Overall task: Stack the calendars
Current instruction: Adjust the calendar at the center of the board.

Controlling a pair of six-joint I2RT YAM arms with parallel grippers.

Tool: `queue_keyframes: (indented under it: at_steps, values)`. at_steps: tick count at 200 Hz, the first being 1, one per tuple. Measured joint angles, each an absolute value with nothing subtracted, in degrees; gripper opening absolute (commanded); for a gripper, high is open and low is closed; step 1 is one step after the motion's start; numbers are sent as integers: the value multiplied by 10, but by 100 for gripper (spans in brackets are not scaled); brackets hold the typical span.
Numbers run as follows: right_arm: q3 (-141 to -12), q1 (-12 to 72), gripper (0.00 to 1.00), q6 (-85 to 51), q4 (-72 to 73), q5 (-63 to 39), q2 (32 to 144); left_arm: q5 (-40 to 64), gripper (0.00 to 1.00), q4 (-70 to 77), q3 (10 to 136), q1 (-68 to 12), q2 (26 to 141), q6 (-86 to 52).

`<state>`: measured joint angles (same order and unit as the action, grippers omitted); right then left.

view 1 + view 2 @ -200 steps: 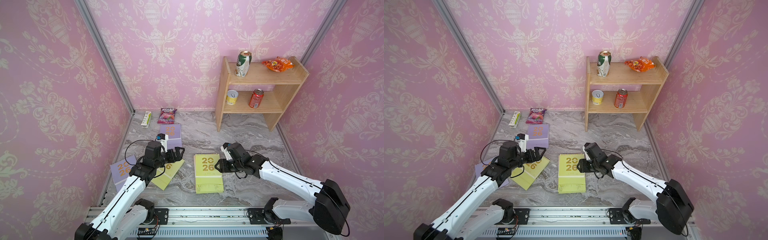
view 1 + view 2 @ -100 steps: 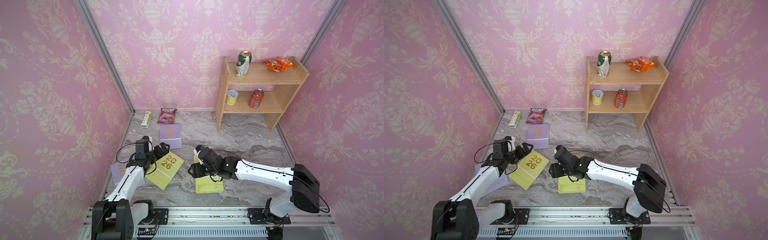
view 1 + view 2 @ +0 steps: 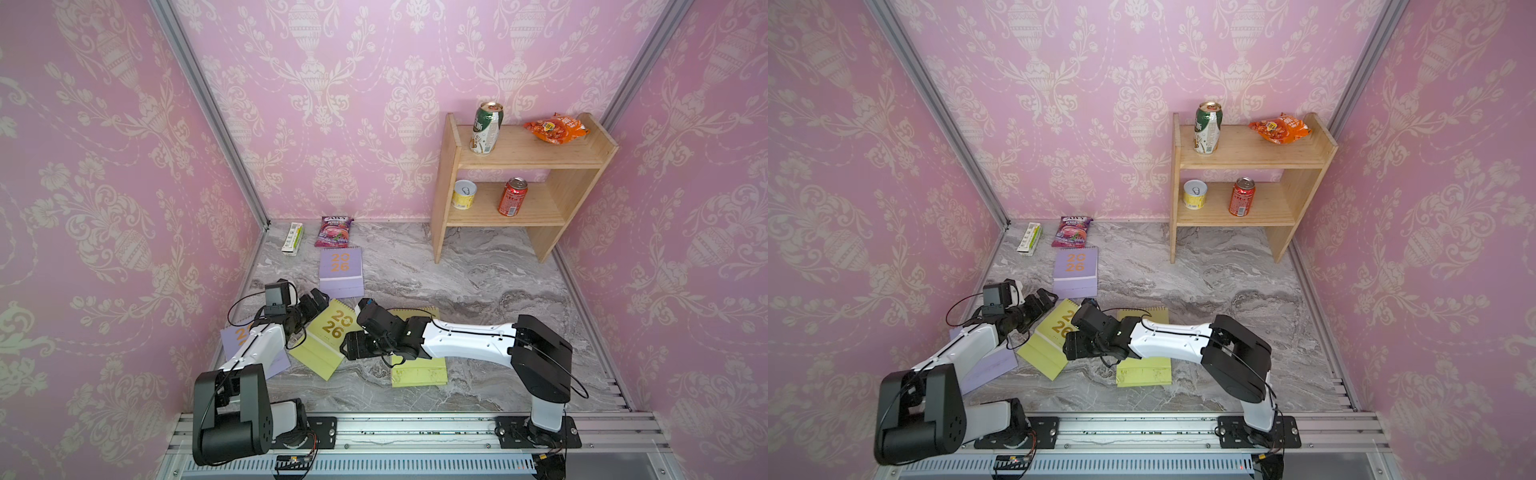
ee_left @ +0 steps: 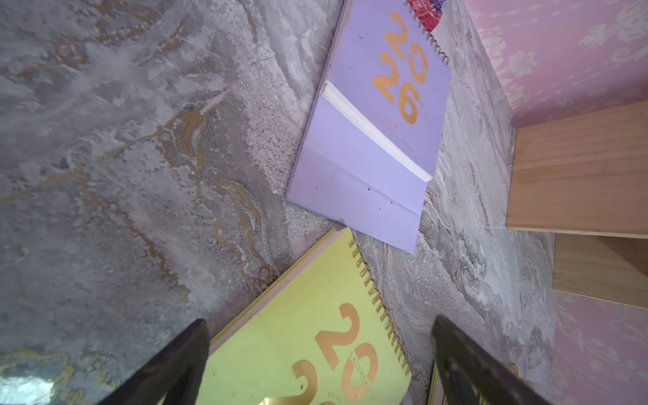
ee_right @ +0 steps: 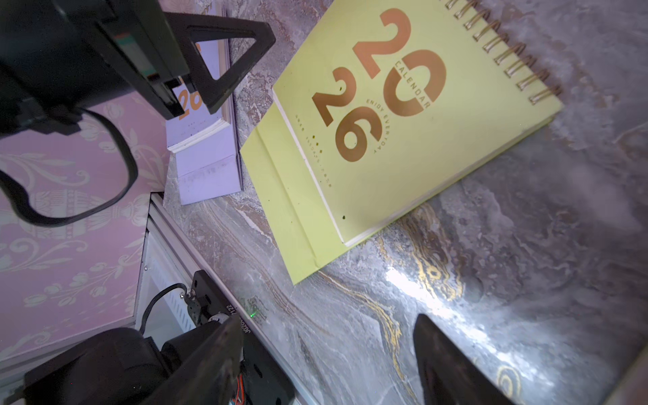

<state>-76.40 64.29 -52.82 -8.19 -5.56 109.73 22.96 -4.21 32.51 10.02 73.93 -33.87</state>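
Left end effector (image 4: 317, 326): jaws wide apart, empty, straddling a corner of the tilted yellow calendar (image 3: 328, 336), which lies flat on the desk (image 3: 478, 282). Right end effector (image 5: 329, 319): jaws apart, empty, over bare desk just beside that calendar. A second ago the right arm stood right of the other yellow calendar (image 3: 419, 372); now it lies across it. Cover reads "2026 CALENDAR, ENJOY EVERYDAY".

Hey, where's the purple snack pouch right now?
In both top views the purple snack pouch lies flat by the back wall on the left side, beside the white box and just behind the far lilac calendar.
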Motion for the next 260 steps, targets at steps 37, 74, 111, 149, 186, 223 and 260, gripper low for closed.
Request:
queue_keyframes:
  at_steps: [37, 74, 111, 149, 186, 223, 260]
  values:
    - [-786, 643, 78, -548, -84, -56, 1136, 217, 99, -43, 325, 101, 765, -326]
    - [-797, 639, 78, -558, -86, -56, 1161, 217, 99, -33, 326, 101, 792, -319]
    - [-802, 627, 78, -569, -84, -62, 1174, 222, 99, -10, 331, 101, 808, -317]
    - [-805, 609, 78, -573, -82, -68, 1192, 226, 99, 0, 331, 101, 813, -318]
    - [-822, 597, 77, -573, -82, -77, 1205, 237, 99, 5, 330, 101, 815, -318]
    - [-855, 588, 77, -573, -80, -87, 1229, 252, 96, 11, 326, 101, 816, -318]
    - [-884, 576, 77, -571, -87, -96, 1247, 272, 93, 30, 314, 105, 815, -323]
